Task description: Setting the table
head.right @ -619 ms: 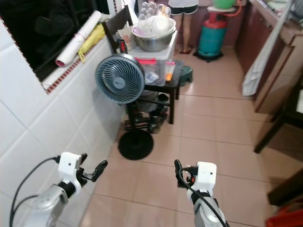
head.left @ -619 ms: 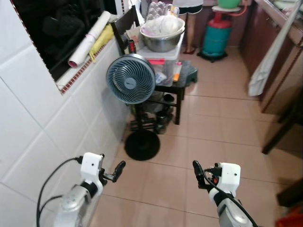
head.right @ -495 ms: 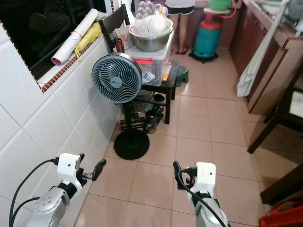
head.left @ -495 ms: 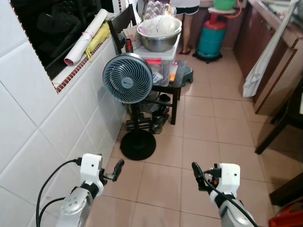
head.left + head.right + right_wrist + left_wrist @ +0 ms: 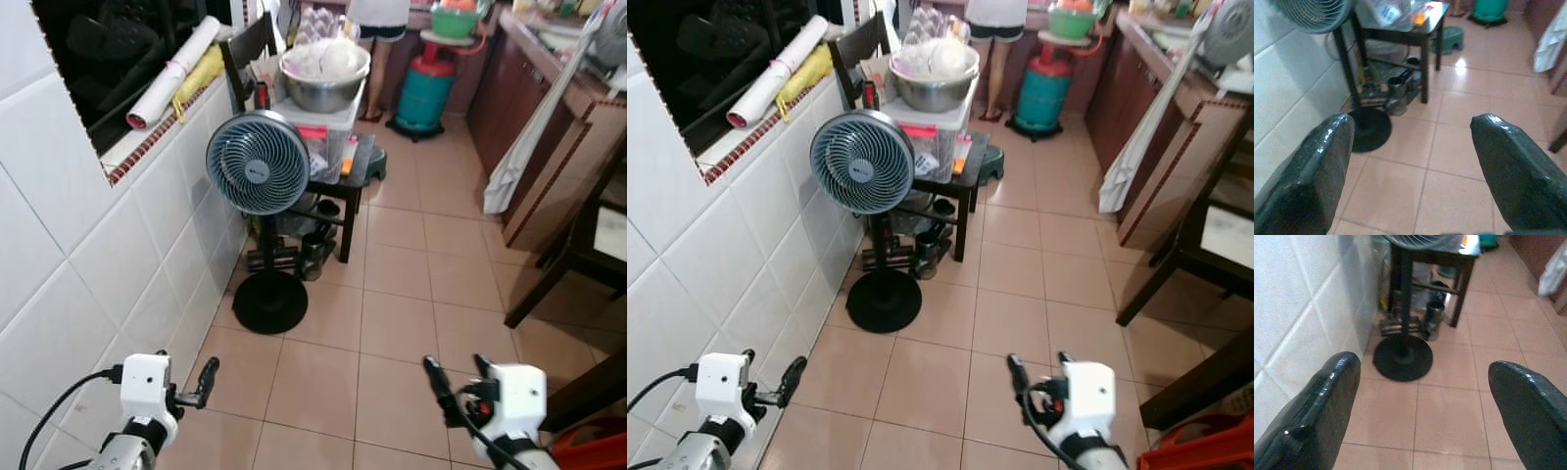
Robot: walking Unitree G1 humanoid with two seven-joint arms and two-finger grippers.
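Note:
Both arms are held low in front of me over the tiled floor. My left gripper (image 5: 203, 379) is near the white tiled wall, open and holding nothing; in its wrist view (image 5: 1422, 367) the two fingers stand wide apart. My right gripper (image 5: 457, 376) is also open and holds nothing, its fingers (image 5: 1508, 166) spread over bare floor. A steel bowl (image 5: 323, 86) piled with white dishes rests on a plastic box on a dark chair ahead. A dark chair (image 5: 598, 230) shows at the right edge.
A standing fan (image 5: 258, 176) with a round black base (image 5: 269, 300) is by the wall ahead. A green gas cylinder (image 5: 423, 93) and a person's legs (image 5: 377, 49) are at the back. A white cloth (image 5: 519, 157) hangs off the brown counter. An orange object (image 5: 591, 450) lies bottom right.
The whole picture has shifted, so the camera has moved; more of the room's right side shows. Both grippers sit lower in the picture, the right one further right. Neither holds anything.

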